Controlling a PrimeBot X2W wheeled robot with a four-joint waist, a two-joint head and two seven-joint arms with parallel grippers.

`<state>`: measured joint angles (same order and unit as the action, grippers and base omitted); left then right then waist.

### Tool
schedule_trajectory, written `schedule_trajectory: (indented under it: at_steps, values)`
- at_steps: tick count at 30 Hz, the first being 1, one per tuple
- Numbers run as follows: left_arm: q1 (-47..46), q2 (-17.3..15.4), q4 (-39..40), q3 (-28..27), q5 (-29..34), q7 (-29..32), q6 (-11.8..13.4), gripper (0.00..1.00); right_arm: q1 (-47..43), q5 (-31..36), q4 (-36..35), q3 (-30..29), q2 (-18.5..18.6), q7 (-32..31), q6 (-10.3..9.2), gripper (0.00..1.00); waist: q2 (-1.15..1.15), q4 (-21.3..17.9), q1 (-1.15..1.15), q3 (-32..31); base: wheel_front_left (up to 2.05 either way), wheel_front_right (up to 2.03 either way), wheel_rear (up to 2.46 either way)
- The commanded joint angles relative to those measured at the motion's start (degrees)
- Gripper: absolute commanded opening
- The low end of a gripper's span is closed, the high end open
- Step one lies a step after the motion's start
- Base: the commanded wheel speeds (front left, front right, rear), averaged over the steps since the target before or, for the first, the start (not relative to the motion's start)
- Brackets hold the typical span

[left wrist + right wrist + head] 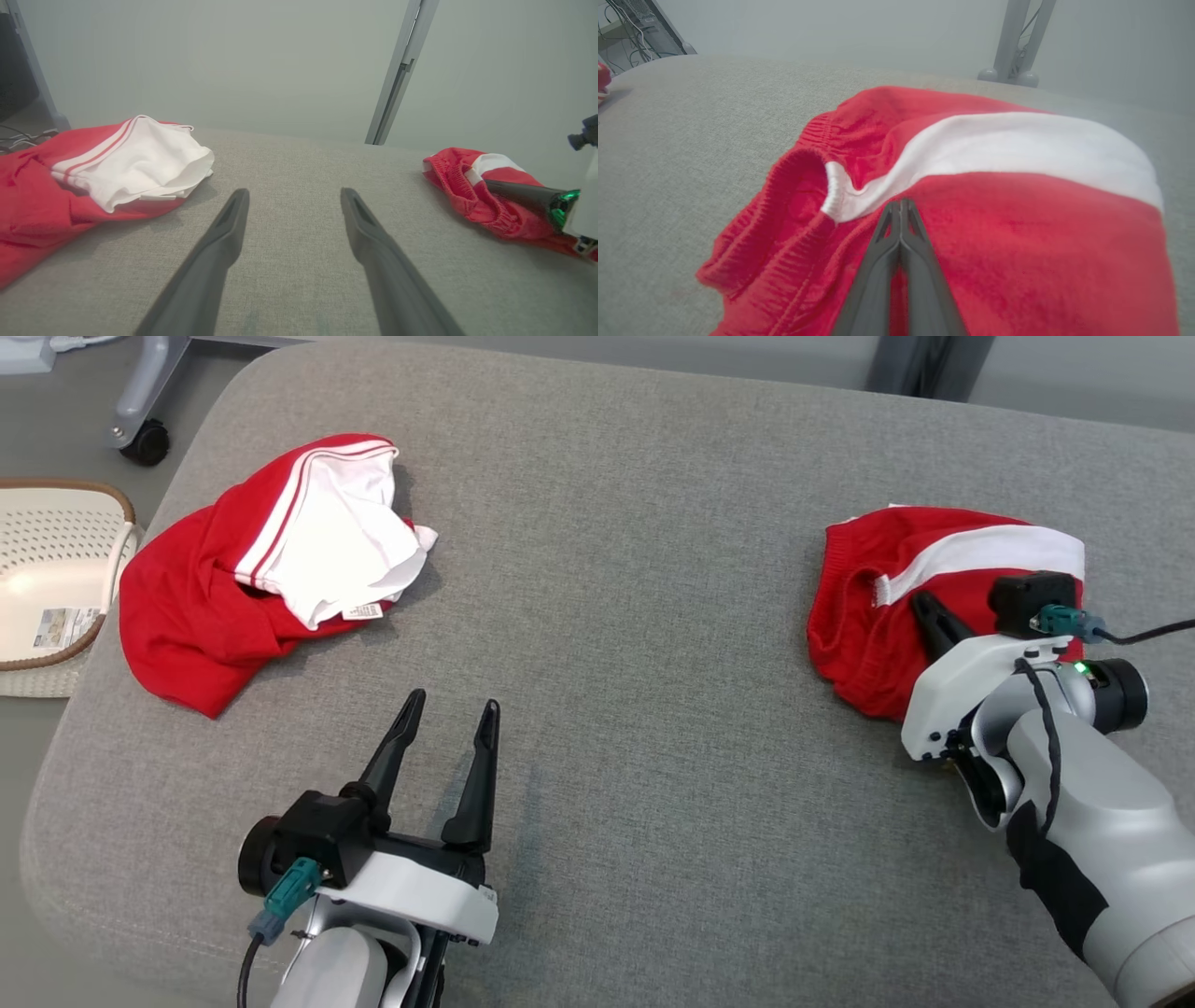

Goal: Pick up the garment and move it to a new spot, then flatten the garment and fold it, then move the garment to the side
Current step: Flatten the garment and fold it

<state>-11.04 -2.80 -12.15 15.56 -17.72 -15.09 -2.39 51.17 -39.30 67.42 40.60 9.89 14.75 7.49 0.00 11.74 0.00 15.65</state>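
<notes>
Red shorts with white stripe and elastic waistband (868,616) lie crumpled at right of grey fabric pad (653,616), near edge hidden behind right gripper (922,605); its fingers pressed together, tips on red cloth, can't tell if any is pinched; left gripper (453,702) fingers spread over bare pad; second red-and-white garment (187,607) far left, sewn label (364,611) unreadable; white perforated basket (56,532) cut off by frame edge.

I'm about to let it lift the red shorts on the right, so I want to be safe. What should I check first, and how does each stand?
1. Right gripper shut: ok, fingers pressed together on the shorts.
2. Cloth pinched between them: cannot tell.
3. Left gripper open and apart from both garments: ok.
4. Shorts flattened: not ok, bunched.
5. Bare cushion between the shorts and the other garment: ok.
</notes>
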Motion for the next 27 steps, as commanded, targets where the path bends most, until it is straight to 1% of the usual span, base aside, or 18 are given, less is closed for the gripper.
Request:
schedule_trajectory:
  at_steps: [1,7,13,19,27]
  values:
    - [-0.95,-0.22,0.02,0.09,-0.27,-0.08,0.0,1.0,1.26,0.27,1.55,-0.46,0.16,0.45,0.02,0.0,0.0,0.85,0.0,0.6,0.0,0.0,0.0]
    - [-1.23,-0.21,-0.25,0.81,-0.87,-0.08,0.42,1.0,3.17,2.15,4.49,0.35,-0.46,0.46,0.02,0.0,0.0,3.34,0.0,1.73,0.0,0.0,0.0]
    - [-0.83,-0.21,-0.27,0.7,-1.15,-0.08,0.63,1.0,3.26,3.58,5.24,1.32,-1.11,0.49,0.02,0.0,0.0,4.32,0.0,1.89,0.0,0.0,0.0]
    - [-0.88,-0.21,-0.26,1.05,-1.53,-0.08,0.95,1.0,2.45,3.83,6.11,1.5,-0.92,-0.04,0.02,0.0,0.0,4.17,0.0,1.47,0.0,0.0,0.0]
    - [-0.05,-0.21,-0.7,0.37,-0.73,-0.08,0.61,1.0,1.98,1.91,6.37,-0.34,-0.68,0.17,0.02,0.0,0.0,2.39,0.0,-0.4,0.0,0.0,0.0]
